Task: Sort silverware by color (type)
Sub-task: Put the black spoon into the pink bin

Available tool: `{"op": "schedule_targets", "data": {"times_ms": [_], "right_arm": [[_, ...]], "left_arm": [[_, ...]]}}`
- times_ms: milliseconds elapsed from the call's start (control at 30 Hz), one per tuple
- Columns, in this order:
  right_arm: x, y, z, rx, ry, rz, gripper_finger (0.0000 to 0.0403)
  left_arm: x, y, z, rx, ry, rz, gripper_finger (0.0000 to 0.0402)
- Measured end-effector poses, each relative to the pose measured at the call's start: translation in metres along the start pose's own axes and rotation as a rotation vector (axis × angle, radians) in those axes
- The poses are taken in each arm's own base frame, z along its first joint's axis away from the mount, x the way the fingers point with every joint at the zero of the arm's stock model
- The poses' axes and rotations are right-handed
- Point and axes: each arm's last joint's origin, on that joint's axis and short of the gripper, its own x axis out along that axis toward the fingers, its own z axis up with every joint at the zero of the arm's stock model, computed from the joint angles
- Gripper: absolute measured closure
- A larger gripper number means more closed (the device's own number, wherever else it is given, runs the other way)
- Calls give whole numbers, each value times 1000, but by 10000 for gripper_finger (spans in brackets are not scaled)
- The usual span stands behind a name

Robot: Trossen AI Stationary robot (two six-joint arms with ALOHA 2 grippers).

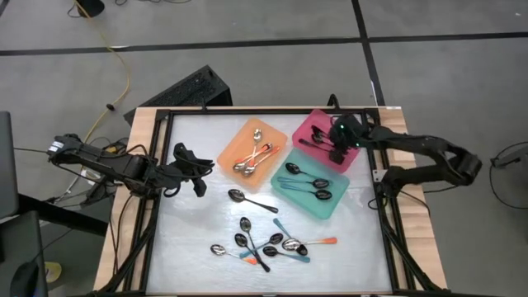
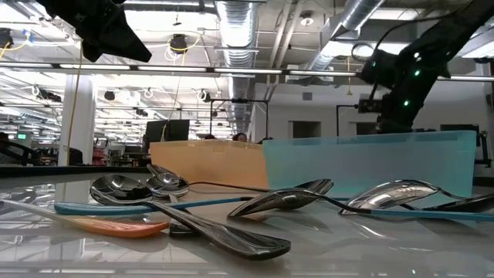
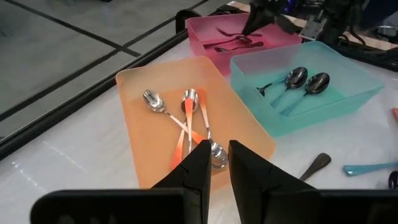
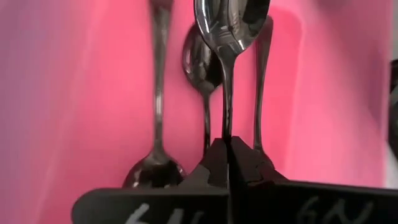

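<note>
Your right gripper (image 4: 227,144) is hanging over the pink tray (image 1: 318,126), its fingers pinched tight on the thin handle of an all-black spoon (image 4: 229,37). The bowl of that spoon is pointing straight ahead of the fingertips, out over the tray floor. Beneath it, three more black spoons (image 4: 158,93) are lying lengthwise in the pink tray, one off to either side of the held handle and one almost directly under it.

Your left gripper (image 3: 215,163) is waiting beside the orange tray (image 1: 232,146), on the side away from the other trays. Its fingers are standing narrowly apart with nothing between them. Just ahead of its tips, the orange-handled spoons (image 3: 189,118) are lying crossed over one another in the orange tray. Beyond that tray, farther from the left gripper, the teal tray (image 3: 360,84) is holding teal-handled spoons (image 3: 297,79), and the pink tray is sitting past it, under the right arm.

Out on the bare table (image 1: 190,239), to the near side of both grippers, the unsorted heap (image 1: 268,243) is lying, a mix of dark bowls, a few teal handles and an orange handle, overlapping each other. One lone black spoon (image 1: 252,200) is lying apart from the heap, between it and the orange tray, closer to your left gripper than to your right.
</note>
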Motion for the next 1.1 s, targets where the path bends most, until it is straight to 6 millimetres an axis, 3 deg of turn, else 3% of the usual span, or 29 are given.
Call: {"op": "schedule_targets", "data": {"times_ms": [367,600,1100], "right_arm": [[27,-5,-4,9,53,76,399],[30,-7,-6,28,57,116,395],[30,-6,-5,66,64,121,342]], "left_arm": [[0,0,0,-37,0,-4,360],[0,-1,0,-29,10,-18,360],[0,-1,0,-13,15,-27,360]]}}
